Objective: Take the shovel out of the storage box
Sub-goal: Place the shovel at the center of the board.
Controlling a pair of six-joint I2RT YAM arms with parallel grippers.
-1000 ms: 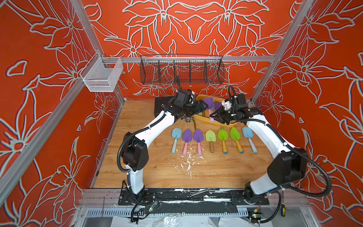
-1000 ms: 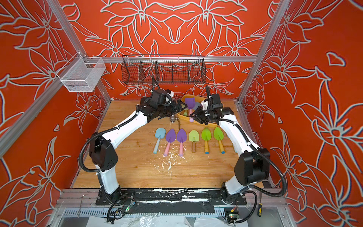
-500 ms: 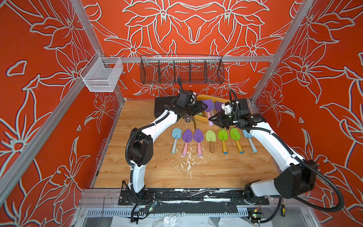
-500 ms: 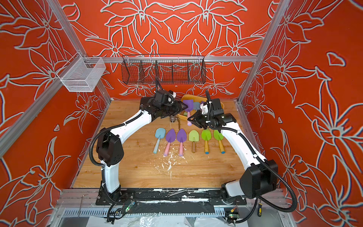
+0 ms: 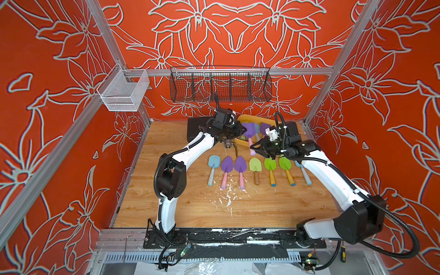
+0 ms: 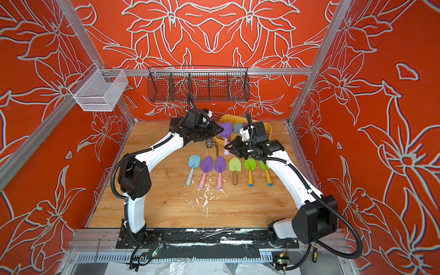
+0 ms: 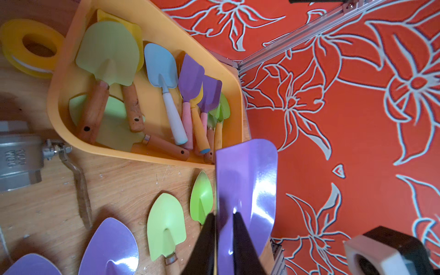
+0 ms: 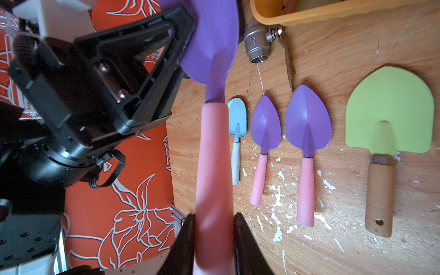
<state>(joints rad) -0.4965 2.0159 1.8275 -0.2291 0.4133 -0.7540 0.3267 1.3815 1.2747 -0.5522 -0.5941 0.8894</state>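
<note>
On the left, a white mesh basket (image 5: 123, 92) hangs from the frame rail. A black wire basket (image 5: 220, 85) hangs on the far wall. On the wooden table (image 5: 190, 209), a black case (image 5: 194, 128) lies at the far edge, left of centre.

Just right of the case is the left gripper (image 5: 241, 131). The left wrist view shows its fingers (image 7: 202, 245) slightly apart on either side of the purple blade of the shovel (image 5: 249, 132), with a gap between them. The shovel is held in the air at the near side of the storage box (image 5: 247, 117), its blade far and its pink handle pointing near.

The box sits at the far edge, right of centre, with other shovels (image 7: 164, 71) lying inside. A metal valve (image 5: 228, 144) rests on the table just beside the box's near-left corner.

To the right, the right gripper (image 5: 254, 149) is clamped on the end of the pink handle, one finger on each side. Nearer than both grippers, a row of shovels (image 5: 240, 166) lies on the table with the blades far.
</note>
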